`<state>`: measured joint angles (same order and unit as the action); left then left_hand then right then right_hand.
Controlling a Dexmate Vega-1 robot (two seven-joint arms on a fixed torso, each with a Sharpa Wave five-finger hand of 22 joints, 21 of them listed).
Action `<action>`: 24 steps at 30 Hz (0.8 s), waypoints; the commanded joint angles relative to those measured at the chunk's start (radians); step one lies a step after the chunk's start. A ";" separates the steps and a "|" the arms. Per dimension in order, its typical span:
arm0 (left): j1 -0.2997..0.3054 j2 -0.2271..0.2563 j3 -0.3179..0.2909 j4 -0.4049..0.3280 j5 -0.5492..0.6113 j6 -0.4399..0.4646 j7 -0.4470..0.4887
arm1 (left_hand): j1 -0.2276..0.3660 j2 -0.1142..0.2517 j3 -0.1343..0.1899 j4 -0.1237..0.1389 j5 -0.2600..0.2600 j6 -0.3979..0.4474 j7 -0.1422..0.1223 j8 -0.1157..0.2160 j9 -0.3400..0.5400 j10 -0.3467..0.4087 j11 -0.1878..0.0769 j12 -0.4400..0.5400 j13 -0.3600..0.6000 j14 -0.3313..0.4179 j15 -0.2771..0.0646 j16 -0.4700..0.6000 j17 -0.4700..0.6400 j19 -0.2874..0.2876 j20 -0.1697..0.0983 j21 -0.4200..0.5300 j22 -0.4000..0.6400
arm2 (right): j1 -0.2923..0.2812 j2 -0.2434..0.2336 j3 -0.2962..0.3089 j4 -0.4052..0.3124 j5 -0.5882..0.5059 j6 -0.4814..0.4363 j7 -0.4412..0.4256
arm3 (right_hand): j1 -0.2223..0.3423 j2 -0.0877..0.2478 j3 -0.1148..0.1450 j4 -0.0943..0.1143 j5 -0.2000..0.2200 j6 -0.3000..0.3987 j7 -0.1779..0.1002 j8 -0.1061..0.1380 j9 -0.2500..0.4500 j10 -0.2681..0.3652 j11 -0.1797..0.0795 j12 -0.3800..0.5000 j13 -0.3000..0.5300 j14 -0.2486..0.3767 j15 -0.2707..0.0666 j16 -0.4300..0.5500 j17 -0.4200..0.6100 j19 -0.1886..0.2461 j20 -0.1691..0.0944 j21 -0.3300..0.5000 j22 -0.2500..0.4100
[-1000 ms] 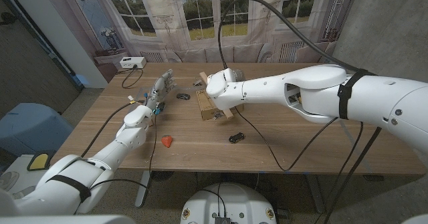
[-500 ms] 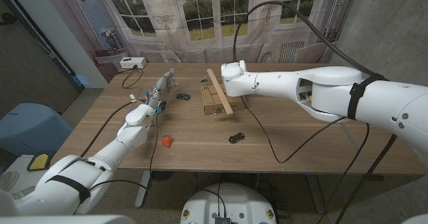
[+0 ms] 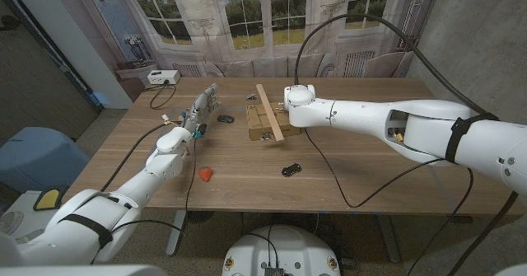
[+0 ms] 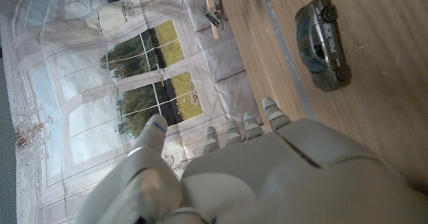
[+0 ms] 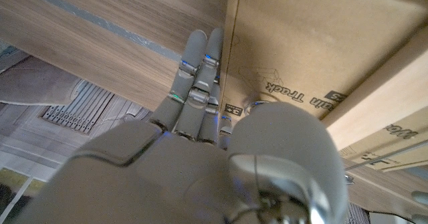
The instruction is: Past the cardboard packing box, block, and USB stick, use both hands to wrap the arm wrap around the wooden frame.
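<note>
Right hand (image 5: 200,150), fingers straight, seemingly against the cardboard packing box (image 5: 314,43).

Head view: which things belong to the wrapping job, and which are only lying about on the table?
Job: wooden frame, cardboard box under it, left hand, right hand.
Lying about: dark toy car, second toy car, red piece, white device.

"Track" printed on cardboard packing box (image 5: 314,43); "POLICE" on toy car (image 4: 324,42) side.

R robot hand (image 3: 290,103) pulled back right, uncovering wooden frame (image 3: 269,112).
</note>
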<state>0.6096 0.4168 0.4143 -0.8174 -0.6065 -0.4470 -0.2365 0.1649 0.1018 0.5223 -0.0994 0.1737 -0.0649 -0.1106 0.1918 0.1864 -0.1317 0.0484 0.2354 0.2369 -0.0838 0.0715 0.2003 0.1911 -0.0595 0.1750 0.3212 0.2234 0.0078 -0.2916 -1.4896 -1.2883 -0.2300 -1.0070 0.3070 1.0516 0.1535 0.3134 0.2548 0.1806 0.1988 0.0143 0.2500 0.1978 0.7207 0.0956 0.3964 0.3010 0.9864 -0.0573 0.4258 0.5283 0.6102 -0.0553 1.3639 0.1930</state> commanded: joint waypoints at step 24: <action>0.075 0.047 0.005 -0.183 0.017 0.061 0.076 | -0.007 -0.003 0.006 -0.001 0.000 -0.007 -0.005 -0.002 0.001 -0.008 -0.004 0.001 0.002 -0.003 0.004 -0.001 0.003 -0.003 0.010 0.000 0.002 | -0.234 -0.139 0.218 -0.276 -0.203 -0.040 -0.357 | 0.242 -0.007 0.449 -0.443 0.037 0.527 -0.021 0.024 0.045 0.040 -0.095 0.065 0.058 0.098 -0.168 -0.026 0.147 0.028 -0.163 0.037 -0.016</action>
<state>0.6459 0.4415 0.4206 -0.9204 -0.5950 -0.4054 -0.1928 0.1649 0.1019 0.5223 -0.0994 0.1737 -0.0648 -0.1106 0.1918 0.1864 -0.1316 0.0483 0.2354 0.2370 -0.0838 0.0715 0.2003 0.1934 -0.0631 0.1786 0.3212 0.2234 -0.2073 -0.3913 -1.2973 -1.4922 -0.3926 -1.0425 -0.0617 1.2603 0.1266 0.5634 0.0105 0.2313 0.7415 -0.0087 0.2833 0.2386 0.7827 -0.0002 0.4739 0.3592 1.0919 -0.2002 0.4064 0.6801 0.6429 -0.0624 1.4014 0.1721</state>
